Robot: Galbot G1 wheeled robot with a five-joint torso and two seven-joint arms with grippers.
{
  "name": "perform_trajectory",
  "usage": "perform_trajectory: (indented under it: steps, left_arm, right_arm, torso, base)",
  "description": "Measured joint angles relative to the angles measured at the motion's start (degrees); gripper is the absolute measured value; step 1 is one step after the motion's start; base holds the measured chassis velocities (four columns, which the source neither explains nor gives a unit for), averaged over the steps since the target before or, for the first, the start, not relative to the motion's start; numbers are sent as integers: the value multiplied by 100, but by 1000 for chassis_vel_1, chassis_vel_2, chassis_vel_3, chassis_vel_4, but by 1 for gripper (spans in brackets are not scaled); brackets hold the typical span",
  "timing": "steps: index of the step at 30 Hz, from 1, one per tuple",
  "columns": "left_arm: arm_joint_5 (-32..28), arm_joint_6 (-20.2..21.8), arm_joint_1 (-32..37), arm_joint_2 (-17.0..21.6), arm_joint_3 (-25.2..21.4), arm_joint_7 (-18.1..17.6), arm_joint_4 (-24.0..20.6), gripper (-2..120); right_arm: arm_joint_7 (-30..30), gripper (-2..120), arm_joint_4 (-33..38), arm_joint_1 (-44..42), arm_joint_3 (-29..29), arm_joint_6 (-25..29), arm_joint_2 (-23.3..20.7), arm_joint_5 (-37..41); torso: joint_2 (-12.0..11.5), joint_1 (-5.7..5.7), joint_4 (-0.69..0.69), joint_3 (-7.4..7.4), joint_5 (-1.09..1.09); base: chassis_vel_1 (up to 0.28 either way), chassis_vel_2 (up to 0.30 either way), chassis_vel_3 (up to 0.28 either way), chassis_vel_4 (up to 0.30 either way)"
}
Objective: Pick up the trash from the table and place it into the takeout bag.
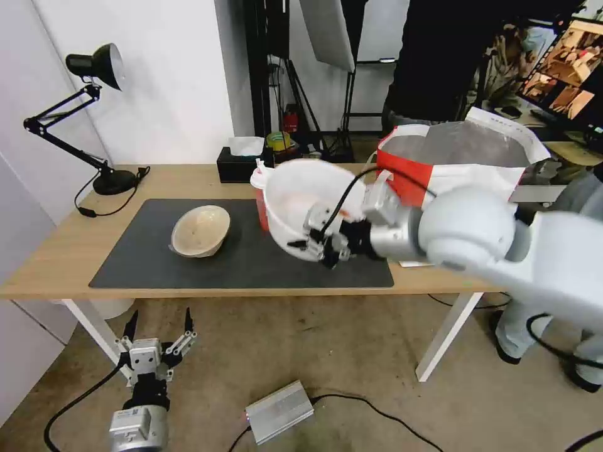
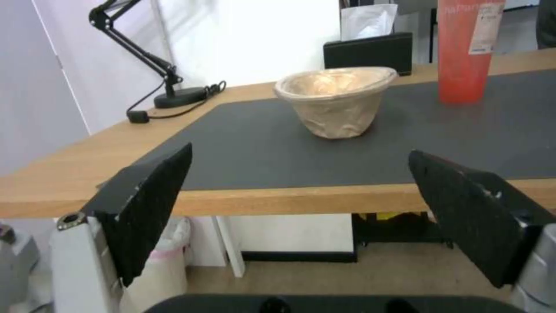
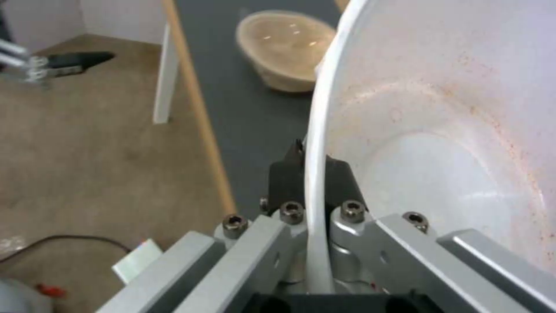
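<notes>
Right gripper [image 1: 326, 251] has its jaws pinched on the rim of the white bowl [image 1: 301, 201], tilted up off the mat above the worktop [image 1: 69, 251], takeout bag [image 1: 452, 160] just behind, while the left gripper [image 1: 158, 329] hovers near table height in front of the table, jaws wide.

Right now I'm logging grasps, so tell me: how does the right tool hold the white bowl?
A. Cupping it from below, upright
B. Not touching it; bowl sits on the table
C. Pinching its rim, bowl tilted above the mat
C: the right tool is clamped across the rim of the white bowl, which hangs tilted above the dark mat.
</notes>
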Motion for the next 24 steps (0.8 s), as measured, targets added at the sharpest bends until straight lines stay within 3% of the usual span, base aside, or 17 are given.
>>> perform_trajectory:
  steps: [24]
  left_arm:
    - [-29,-102,-7,85,-71,-3,30,100]
  right_arm:
    - [-992,0,-2105,911,145,5,299,-509]
  torso:
    - [-1,0,0,0,1]
  base:
    - [0,0,0,0]
